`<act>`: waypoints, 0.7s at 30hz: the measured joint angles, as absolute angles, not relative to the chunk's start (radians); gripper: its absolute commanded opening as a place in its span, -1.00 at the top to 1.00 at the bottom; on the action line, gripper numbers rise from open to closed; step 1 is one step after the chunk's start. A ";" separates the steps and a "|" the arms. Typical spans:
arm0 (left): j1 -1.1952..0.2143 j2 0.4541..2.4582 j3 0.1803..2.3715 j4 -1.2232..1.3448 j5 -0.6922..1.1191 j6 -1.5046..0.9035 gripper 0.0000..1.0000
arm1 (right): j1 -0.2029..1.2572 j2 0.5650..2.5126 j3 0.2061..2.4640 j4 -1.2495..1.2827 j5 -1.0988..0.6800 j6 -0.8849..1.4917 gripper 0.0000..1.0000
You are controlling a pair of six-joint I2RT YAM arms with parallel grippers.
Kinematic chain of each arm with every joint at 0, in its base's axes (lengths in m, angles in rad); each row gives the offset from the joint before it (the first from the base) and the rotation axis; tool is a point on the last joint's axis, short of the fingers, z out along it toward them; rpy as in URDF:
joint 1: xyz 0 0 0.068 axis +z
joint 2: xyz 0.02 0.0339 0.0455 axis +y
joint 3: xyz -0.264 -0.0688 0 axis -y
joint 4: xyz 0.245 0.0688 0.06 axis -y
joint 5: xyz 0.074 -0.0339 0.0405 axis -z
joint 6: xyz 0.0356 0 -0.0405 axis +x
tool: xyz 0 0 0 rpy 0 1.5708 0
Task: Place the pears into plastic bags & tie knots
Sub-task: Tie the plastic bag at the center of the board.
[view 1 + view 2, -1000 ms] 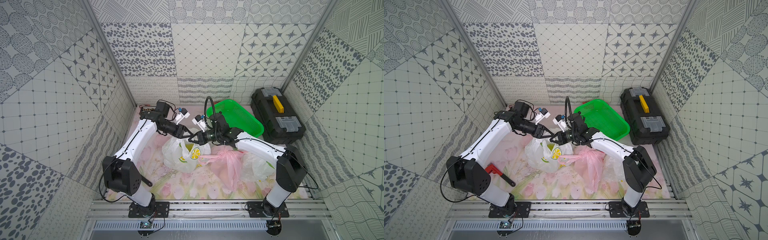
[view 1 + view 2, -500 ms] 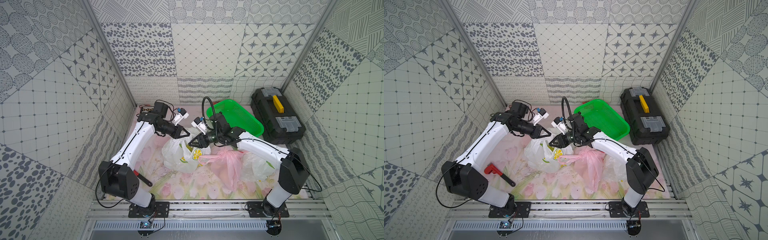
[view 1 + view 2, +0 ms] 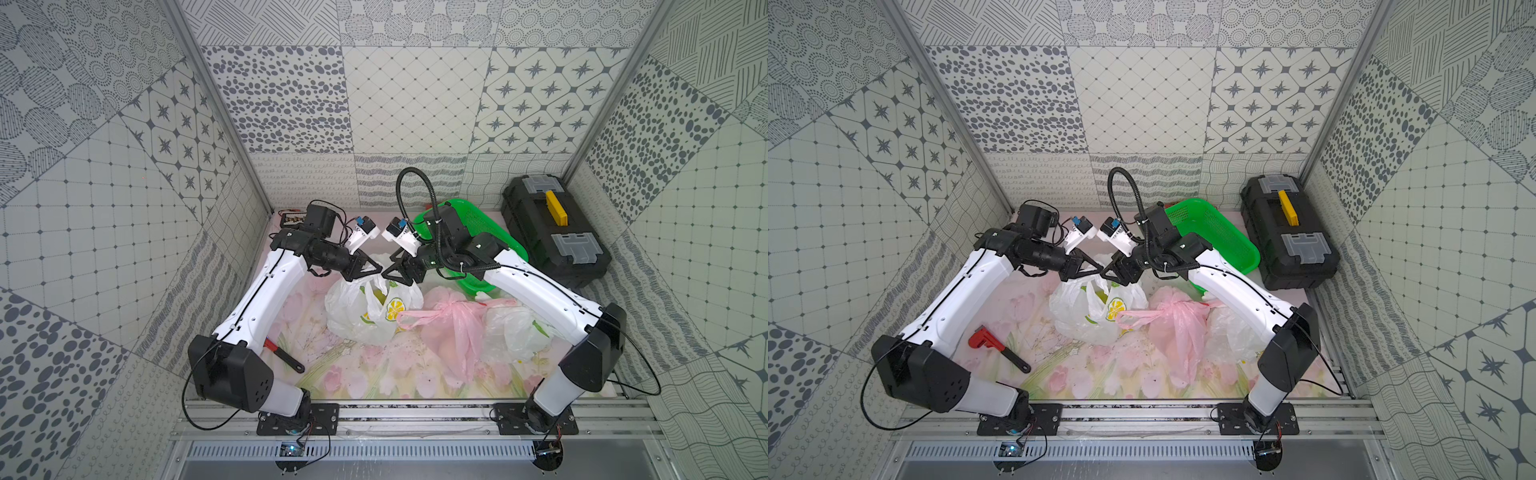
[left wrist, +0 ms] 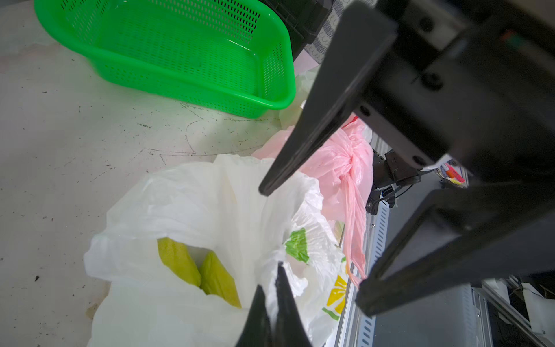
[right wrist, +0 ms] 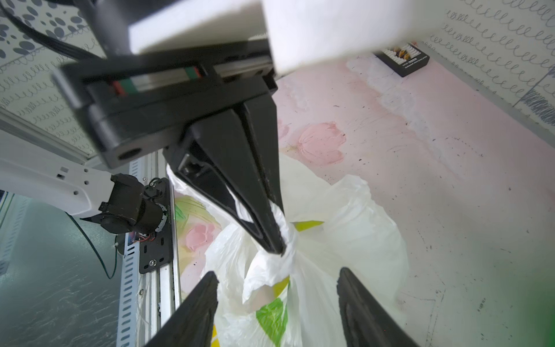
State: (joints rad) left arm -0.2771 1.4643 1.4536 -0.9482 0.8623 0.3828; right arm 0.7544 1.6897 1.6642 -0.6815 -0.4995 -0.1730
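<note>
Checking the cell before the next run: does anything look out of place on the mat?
A red pipe wrench lies on the floral mat near the left arm, apart from the bags. It looks unrelated to the bagging. Nothing looks spilled.

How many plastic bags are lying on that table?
3: a white lemon-print bag in the middle, a pink bag just to its right, and a second white bag further right. More could be hidden under these.
</note>
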 measured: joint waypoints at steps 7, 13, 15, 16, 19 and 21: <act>-0.280 1.463 1.453 -0.963 0.847 0.383 1.00 | 0.740 1.761 1.721 -0.700 -0.537 -0.199 -0.14; -0.280 1.461 1.451 -0.970 0.844 0.380 1.00 | 0.735 1.766 1.717 -0.694 -0.579 -0.195 -0.28; -0.280 1.462 1.451 -0.970 0.842 0.381 1.00 | 0.731 1.766 1.706 -0.683 -0.604 -0.192 -0.29; -0.280 1.464 1.451 -0.971 0.839 0.381 1.00 | 0.728 1.766 1.699 -0.677 -0.617 -0.192 -0.29; -0.280 1.468 1.451 -0.971 0.835 0.380 1.00 | 0.716 1.764 1.671 -0.669 -0.649 -0.191 -0.31; -0.280 1.469 1.452 -0.970 0.835 0.382 1.00 | 0.707 1.764 1.658 -0.669 -0.663 -0.190 -0.33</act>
State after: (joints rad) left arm -0.2798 1.4689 1.4521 -0.9703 0.8352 0.3817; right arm 0.7067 1.7641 1.6577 -0.6685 -0.6632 -0.1898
